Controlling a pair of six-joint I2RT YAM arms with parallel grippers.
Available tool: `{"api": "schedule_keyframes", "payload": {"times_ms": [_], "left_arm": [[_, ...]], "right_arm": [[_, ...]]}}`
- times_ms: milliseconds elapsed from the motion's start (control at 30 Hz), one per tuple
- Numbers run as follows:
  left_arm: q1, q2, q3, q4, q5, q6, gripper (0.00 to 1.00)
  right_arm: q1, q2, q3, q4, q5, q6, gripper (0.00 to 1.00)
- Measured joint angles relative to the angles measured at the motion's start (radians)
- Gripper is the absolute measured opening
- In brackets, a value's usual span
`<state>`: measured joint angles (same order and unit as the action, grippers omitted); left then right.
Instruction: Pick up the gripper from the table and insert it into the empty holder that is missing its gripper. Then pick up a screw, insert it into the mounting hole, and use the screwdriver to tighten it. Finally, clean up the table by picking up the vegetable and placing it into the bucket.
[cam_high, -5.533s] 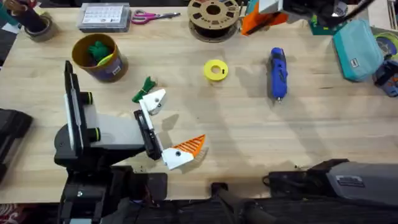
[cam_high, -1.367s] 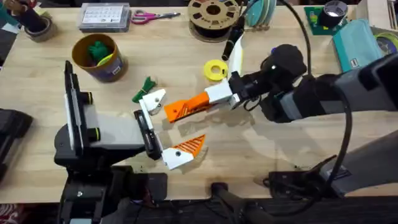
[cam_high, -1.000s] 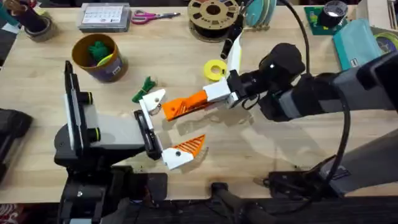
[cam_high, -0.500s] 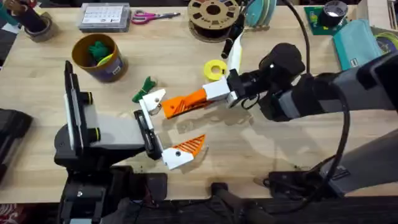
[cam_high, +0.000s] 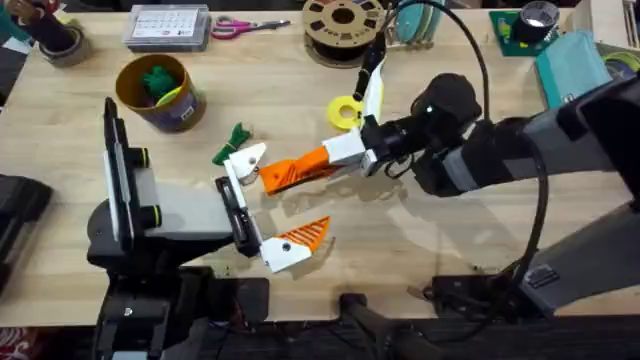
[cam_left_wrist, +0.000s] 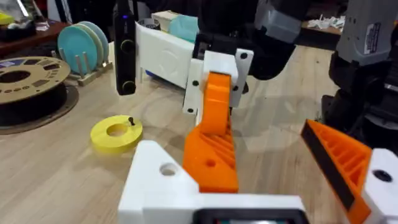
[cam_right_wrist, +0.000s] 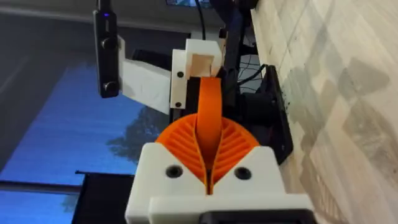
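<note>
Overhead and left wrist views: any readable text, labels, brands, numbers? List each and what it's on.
No text can be read.
Dark blue band on the bucket: print too small to read.
Clear box with a printed sheet: too small.
Tag on the teal pouch: blurred.
Sticker on the right arm's base: blurred.
Grey sticker in the left wrist view: lines of print, unreadable.

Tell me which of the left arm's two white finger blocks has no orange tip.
The holder, the block beside the vegetable, is plain white; the other block carries a ribbed orange tip.
</note>
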<state>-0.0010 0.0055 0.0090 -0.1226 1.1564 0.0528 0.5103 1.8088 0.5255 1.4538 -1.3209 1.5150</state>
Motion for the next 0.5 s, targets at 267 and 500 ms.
{"api": "schedule_keyframes", "payload": {"times_ms": [267, 500], "left_arm": [[0.000, 0.000, 0.000, 0.000, 0.000, 0.000, 0.986], [0.003, 0.000, 0.000, 0.000, 0.000, 0.000, 0.986]], "right_arm": [[0.004, 0.000, 0.010, 0.024, -0.001, 0.000, 0.009], [0.004, 0.000, 0.028, 0.028, -0.005, 0.000, 0.009]]}}
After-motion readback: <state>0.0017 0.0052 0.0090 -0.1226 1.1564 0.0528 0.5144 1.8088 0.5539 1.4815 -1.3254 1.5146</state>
